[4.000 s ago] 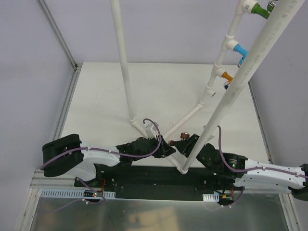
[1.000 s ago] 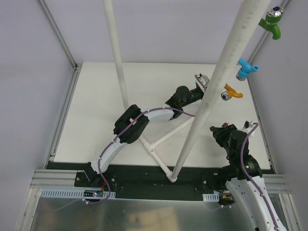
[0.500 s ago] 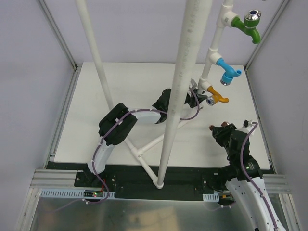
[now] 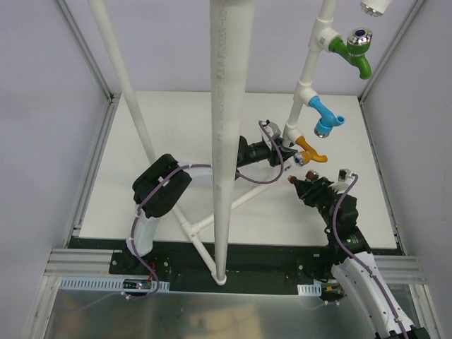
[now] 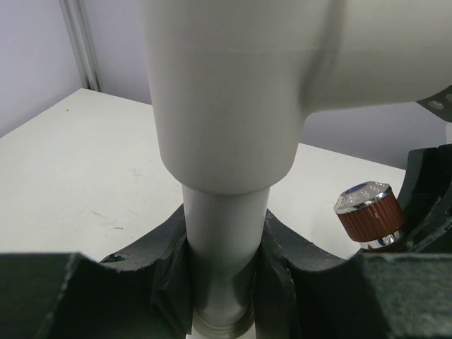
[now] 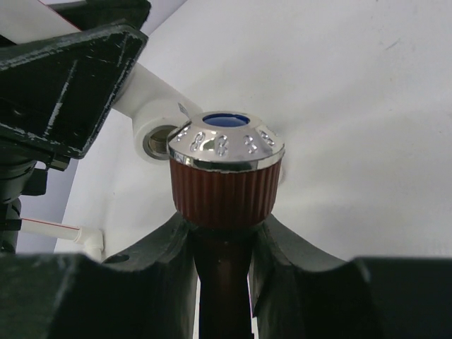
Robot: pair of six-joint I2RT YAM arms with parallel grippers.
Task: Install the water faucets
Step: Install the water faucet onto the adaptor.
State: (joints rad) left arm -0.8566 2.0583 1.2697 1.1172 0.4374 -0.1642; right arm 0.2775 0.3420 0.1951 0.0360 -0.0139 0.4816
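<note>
Brown faucet [image 6: 226,180] is pinched in your right pincer [image 6: 222,261]. The fingers press on its stem below the ribbed cap, and the silver-rimmed top with its blue centre faces the wrist camera. From above you find it over the middle right of the desk [image 4: 141,141], just on the near side of the orange faucet [image 4: 311,150].

In your right wrist view an open socket [image 6: 159,138] of the pipe frame [image 4: 226,141] sits just beyond the cap, to its left. The two are close, but you cannot tell whether they touch.

The other four are already on the right-hand riser of the pipe frame. Orange is nearest, the blue faucet [image 4: 326,116] sits beyond it, then the green faucet, and a white faucet is farthest up.

Your left pincer [image 5: 224,275] is pinching a thin pipe of the pipe frame just below a wider fitting, with one finger touching it on each side. In that wrist view the brown cap shows at the right, just beside the pipe.

Your left arm [image 4: 159,191] reaches from the near left across the desk to the riser. Your right arm [image 4: 353,254] comes up from the near right. One thick pipe of the frame rises toward the overhead camera through the middle of that view.
</note>
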